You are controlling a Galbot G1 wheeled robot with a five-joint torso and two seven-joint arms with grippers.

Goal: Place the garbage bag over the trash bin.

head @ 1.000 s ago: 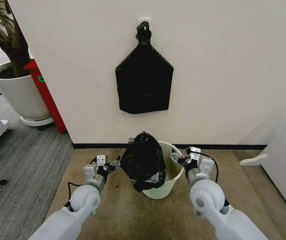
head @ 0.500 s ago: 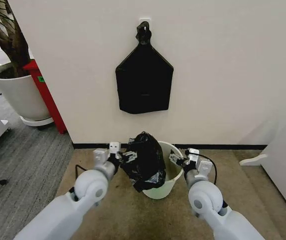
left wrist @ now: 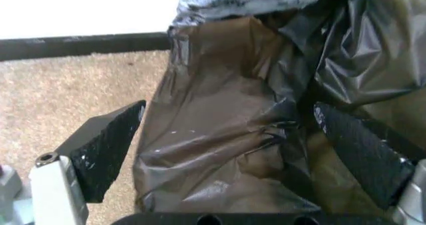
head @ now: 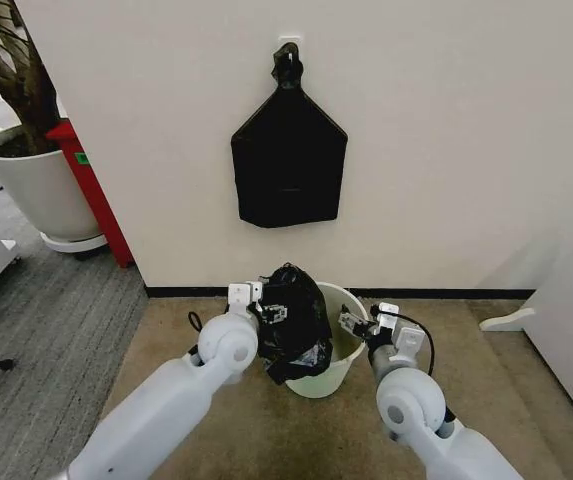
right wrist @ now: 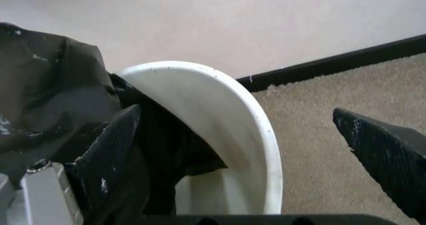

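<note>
The garbage bag [head: 288,318] is glossy, crinkled black plastic, heaped over the left side of the trash bin [head: 344,352], a cream-white round bin on the carpet by the wall. My left gripper [head: 266,306] is pressed against the bag's left side. In the left wrist view the gripper [left wrist: 230,150] is open, with folds of the bag [left wrist: 226,125] between its fingers [left wrist: 106,147]. My right gripper [head: 354,322] sits at the bin's right rim. In the right wrist view it [right wrist: 250,155] is open, straddling the bin's rim [right wrist: 230,110], with the bag [right wrist: 53,90] inside.
A flat black bundle [head: 288,165] hangs from a wall hook above the bin. A large white plant pot [head: 36,190] and a red panel [head: 94,195] stand at the far left. White furniture [head: 566,330] stands to the right. Brown carpet [head: 236,430] lies around the bin.
My left arm has swung right and forward, bringing its gripper from beside the bag up against it. The right gripper has edged slightly closer to the bin's rim.
</note>
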